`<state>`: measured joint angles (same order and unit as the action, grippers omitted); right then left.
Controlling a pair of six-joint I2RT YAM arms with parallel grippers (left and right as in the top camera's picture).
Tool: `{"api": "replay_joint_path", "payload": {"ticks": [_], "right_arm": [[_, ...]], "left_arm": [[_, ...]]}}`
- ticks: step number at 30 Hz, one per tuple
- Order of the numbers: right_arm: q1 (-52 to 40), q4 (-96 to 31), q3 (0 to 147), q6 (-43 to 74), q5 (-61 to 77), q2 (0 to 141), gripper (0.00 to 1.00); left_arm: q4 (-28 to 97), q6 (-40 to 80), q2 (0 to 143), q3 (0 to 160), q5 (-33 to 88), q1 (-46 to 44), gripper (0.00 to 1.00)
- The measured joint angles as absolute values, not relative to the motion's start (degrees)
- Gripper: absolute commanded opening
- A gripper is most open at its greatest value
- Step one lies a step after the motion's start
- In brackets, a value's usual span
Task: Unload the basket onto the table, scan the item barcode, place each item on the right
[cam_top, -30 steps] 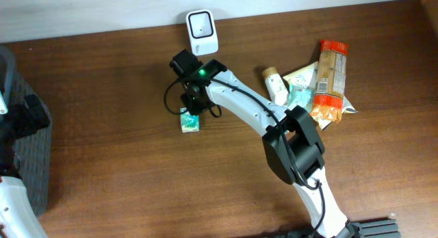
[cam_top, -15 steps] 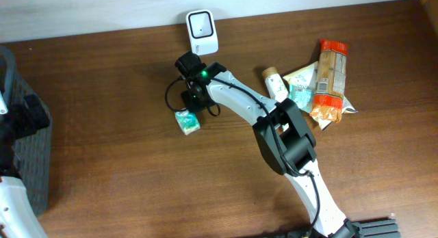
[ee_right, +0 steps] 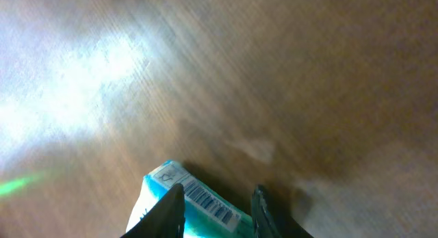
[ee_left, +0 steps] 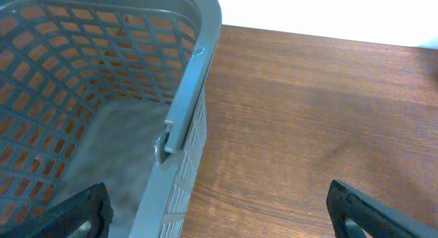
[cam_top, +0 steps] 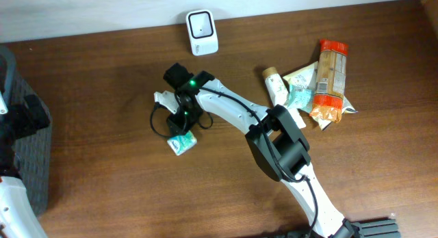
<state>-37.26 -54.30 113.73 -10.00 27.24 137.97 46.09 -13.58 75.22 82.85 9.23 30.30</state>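
The item is a small teal and white packet (ee_right: pixel 154 190) with its barcode label (ee_right: pixel 209 199) facing the right wrist camera. My right gripper (ee_right: pixel 215 207) is at it, its fingers a little apart. Seen from overhead, the packet (cam_top: pixel 181 144) lies on the wood at centre left, under the right gripper (cam_top: pixel 183 125). The white scanner (cam_top: pixel 202 33) stands at the table's back edge, well beyond the packet. At the far left my left gripper (ee_left: pixel 219 214) is open and holds nothing, straddling the basket's wall.
A grey mesh basket (ee_left: pixel 185 122) stands at the table's left edge (cam_top: pixel 27 149). A heap of other goods lies at the back right: an orange snack bag (cam_top: pixel 330 77), a small white bottle (cam_top: pixel 275 85) and foil packets. A black cable loops beside the right gripper.
My right gripper has moved the packet away from the scanner, toward the front left, and turned it. The left arm has stayed still.
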Motion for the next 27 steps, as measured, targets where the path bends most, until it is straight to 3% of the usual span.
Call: {"api": "replay_joint_path", "payload": {"ticks": [5,10,16,22,27], "right_arm": [[-37.28,-66.7,121.99,-9.3,30.74,137.51,0.41],[-38.3,-69.8,122.37,-6.04,33.01,137.32,0.41],[-43.13,-69.32,122.37,4.58,27.88,137.88,0.41],[-44.36,-58.37,122.34,6.17,26.65,138.74,0.41],[-46.65,-56.49,122.37,8.01,20.71,140.68,0.43]], "left_arm": [[46.09,-13.56,75.22,82.85,9.23,30.3,0.99],[46.09,-13.56,75.22,82.85,9.23,30.3,0.99],[46.09,-13.56,75.22,82.85,9.23,30.3,0.99],[46.09,-13.58,75.22,82.85,9.23,30.3,0.99],[46.09,-13.56,75.22,82.85,9.23,30.3,0.99]]}}
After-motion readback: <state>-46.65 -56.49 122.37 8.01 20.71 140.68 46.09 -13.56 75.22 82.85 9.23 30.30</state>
